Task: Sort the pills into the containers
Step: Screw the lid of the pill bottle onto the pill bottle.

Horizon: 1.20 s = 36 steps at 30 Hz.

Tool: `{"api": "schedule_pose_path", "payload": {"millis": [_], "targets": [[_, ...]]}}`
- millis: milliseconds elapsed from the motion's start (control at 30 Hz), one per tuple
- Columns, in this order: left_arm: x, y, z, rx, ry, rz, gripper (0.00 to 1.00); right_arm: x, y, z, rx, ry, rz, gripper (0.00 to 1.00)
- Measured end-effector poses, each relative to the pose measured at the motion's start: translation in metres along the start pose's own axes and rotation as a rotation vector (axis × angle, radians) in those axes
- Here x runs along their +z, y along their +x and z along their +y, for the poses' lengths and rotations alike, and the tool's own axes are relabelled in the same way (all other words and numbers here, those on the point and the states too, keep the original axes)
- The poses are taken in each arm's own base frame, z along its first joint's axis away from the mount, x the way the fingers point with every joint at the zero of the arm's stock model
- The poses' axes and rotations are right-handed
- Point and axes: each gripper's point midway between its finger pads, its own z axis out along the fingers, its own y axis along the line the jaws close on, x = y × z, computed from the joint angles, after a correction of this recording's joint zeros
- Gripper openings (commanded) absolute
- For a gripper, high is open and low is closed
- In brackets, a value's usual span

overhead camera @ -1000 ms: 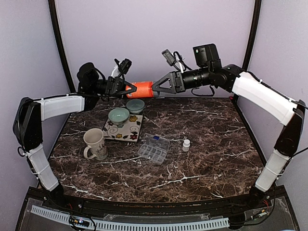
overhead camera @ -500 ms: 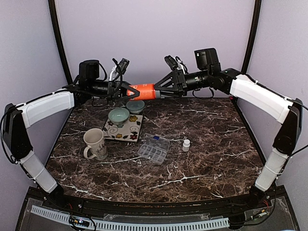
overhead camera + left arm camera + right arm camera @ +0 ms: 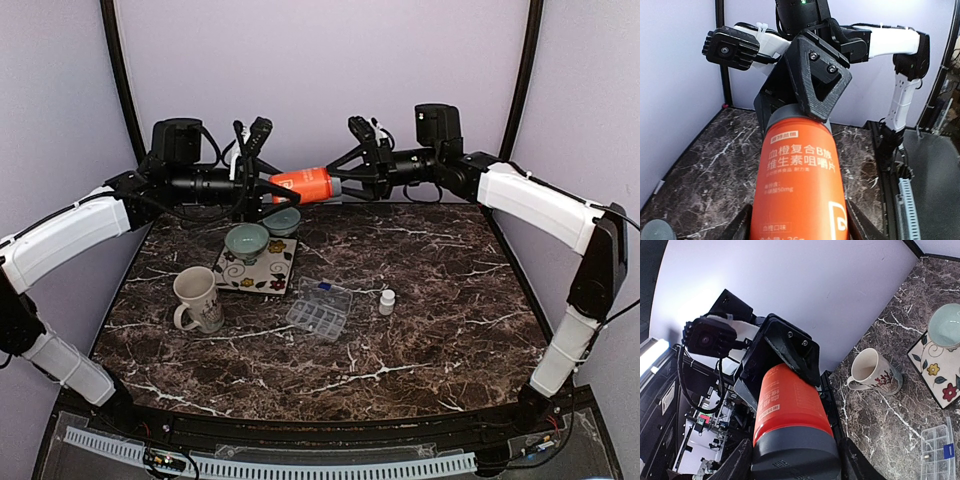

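The orange pill bottle (image 3: 306,185) hangs level in the air, up and behind the clear organiser box (image 3: 320,308), held from both ends. The left hand (image 3: 272,188) is closed on the orange body; in the left wrist view its fingers (image 3: 739,228) press the bottle's two sides. The right hand (image 3: 340,184) is closed on the dark grey cap end, and the right wrist view shows its fingers (image 3: 738,461) flanking the cap. The pills themselves cannot be seen.

The organiser box lies flat on the marble table (image 3: 440,260), its lid open, with a small blue patch near its far edge. A small white bottle (image 3: 386,301) stands just right of the box. A cream mug (image 3: 198,300) stands to the box's left. Behind and left of the box lies a floral tile (image 3: 268,278) carrying a pale green bowl (image 3: 246,241), with a second bowl (image 3: 282,220) just beyond it.
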Motion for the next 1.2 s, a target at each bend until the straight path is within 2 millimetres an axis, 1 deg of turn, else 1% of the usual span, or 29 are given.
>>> {"api": "schedule_pose_path", "payload": {"millis": [100, 367, 500, 667, 800, 933, 1133, 1200], "targets": [[0.002, 0.001, -0.002, 0.095, -0.076, 0.029, 0.08, 0.000, 0.000, -0.001, 0.012, -0.008, -0.003, 0.00], [0.004, 0.012, -0.003, 0.320, -0.247, 0.103, 0.09, 0.001, 0.002, -0.008, 0.051, -0.010, -0.005, 0.00], [0.006, 0.021, 0.001, 0.446, -0.357, 0.139, 0.10, 0.003, 0.002, -0.017, 0.074, 0.006, -0.011, 0.00], [0.010, 0.028, 0.007, 0.587, -0.489, 0.163, 0.11, 0.003, 0.000, -0.024, 0.095, 0.029, -0.031, 0.00], [0.012, 0.029, 0.011, 0.710, -0.605, 0.176, 0.11, 0.003, -0.003, -0.028, 0.102, 0.047, -0.050, 0.00], [0.013, 0.027, 0.016, 0.795, -0.685, 0.185, 0.12, 0.002, -0.009, -0.030, 0.094, 0.063, -0.079, 0.00], [0.016, 0.025, 0.024, 0.858, -0.762, 0.197, 0.31, -0.001, -0.017, -0.034, 0.083, 0.087, -0.117, 0.00], [0.016, 0.025, 0.025, 0.857, -0.772, 0.200, 0.41, -0.001, -0.018, -0.035, 0.081, 0.092, -0.123, 0.00]]}}
